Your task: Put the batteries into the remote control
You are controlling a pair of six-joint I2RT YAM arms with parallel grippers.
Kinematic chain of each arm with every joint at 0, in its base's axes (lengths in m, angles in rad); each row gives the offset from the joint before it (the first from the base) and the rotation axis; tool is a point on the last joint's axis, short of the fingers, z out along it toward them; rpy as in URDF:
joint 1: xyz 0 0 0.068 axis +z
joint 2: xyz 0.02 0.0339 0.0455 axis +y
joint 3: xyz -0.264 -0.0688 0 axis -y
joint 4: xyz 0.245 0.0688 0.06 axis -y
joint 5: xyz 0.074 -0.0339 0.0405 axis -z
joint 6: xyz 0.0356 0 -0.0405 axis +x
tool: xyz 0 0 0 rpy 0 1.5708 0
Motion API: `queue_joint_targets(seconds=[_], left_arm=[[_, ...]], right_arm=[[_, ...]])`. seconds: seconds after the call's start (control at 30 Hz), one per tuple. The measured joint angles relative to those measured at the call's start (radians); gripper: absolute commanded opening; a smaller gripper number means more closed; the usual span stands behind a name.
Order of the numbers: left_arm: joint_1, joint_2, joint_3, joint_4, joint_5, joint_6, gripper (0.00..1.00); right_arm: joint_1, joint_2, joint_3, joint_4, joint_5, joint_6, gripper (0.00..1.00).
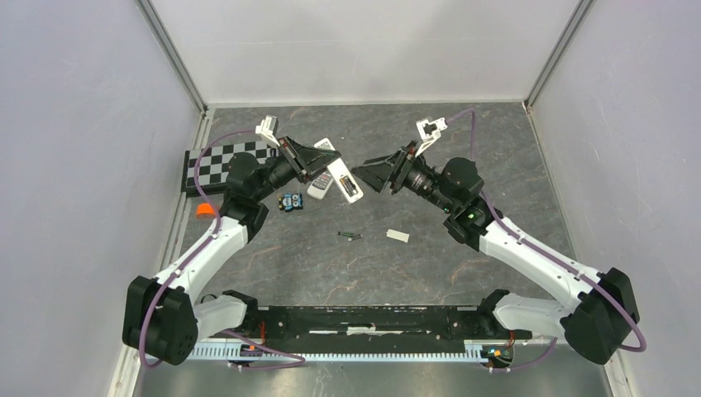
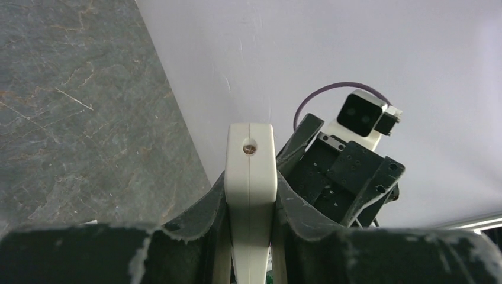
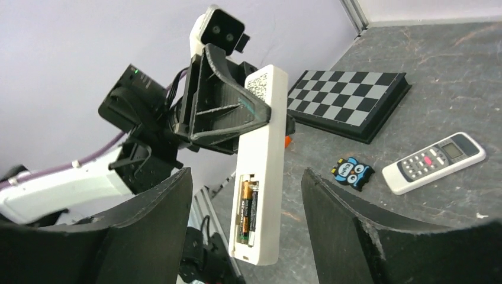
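**Top view.**
- L end effector (image 1: 329, 169): pressed together on white remote (image 1: 345, 184), held off the counter (image 1: 463, 256), mid-scene, far half.
- R end effector (image 1: 362, 175): spread, carrying nothing. Tips sit just right of remote and face the L one. Prob. one arm steadies the body so the other can work on it.
- Loose battery (image 1: 350, 236): dark, greenish, flat on counter nearer the bases, well apart from remote.
- Small white piece (image 1: 398, 236): near it, to the right. Poss. the bay cover, can't confirm.
- Second remote (image 1: 321, 188): on counter just left of the held one.
- Further left: blue owl figure (image 1: 289, 202), orange item (image 1: 203, 209), checkerboard (image 1: 221, 161).

**Left wrist view.**
- Remote seen end-on, upright betw. the two fingers (image 2: 195, 228), which squeeze its front and back faces. This grip leaves the bay end of the back face free for access.
- R end effector shows beyond it, to the right.

**Right wrist view.**
- Remote's back faces this cam, tilted, with bay (image 3: 251, 180) uncovered at its low end.
- Batteries (image 3: 246, 204): approx. two cells seated side by side in the bay, gold/green tints.
- R fingers (image 3: 148, 231): wide apart, either side of remote, not touching it.
- Judgement: loading looks near done and the cover is not yet on. The cell on the counter may be a spare.
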Motion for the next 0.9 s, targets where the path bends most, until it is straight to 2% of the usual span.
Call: queue_joint_targets(seconds=[0.1, 0.2, 0.37, 0.47, 0.67, 0.9], left_arm=[[0.0, 0.0, 0.0, 0.0, 0.015, 0.027, 0.02], [0.005, -0.002, 0.0, -0.009, 0.02, 0.052, 0.02], [0.019, -0.035, 0.004, -0.13, -0.012, 0.14, 0.02], [0.031, -0.073, 0.003, -0.246, -0.071, 0.205, 0.02], [0.044, -0.132, -0.035, -0.375, -0.164, 0.285, 0.02], [0.044, -0.142, -0.068, -0.444, -0.195, 0.313, 0.02]], right_arm=[[0.0, -0.018, 0.0, -0.016, -0.031, -0.085, 0.71], [0.0, -0.024, 0.004, -0.082, -0.035, -0.18, 0.75], [-0.003, -0.015, 0.067, -0.329, 0.022, -0.434, 0.84], [-0.014, 0.016, 0.118, -0.488, 0.089, -0.615, 0.85], [-0.043, 0.187, 0.131, -0.761, 0.131, -0.908, 0.81], [-0.043, 0.41, 0.131, -0.942, 0.157, -1.081, 0.68]])
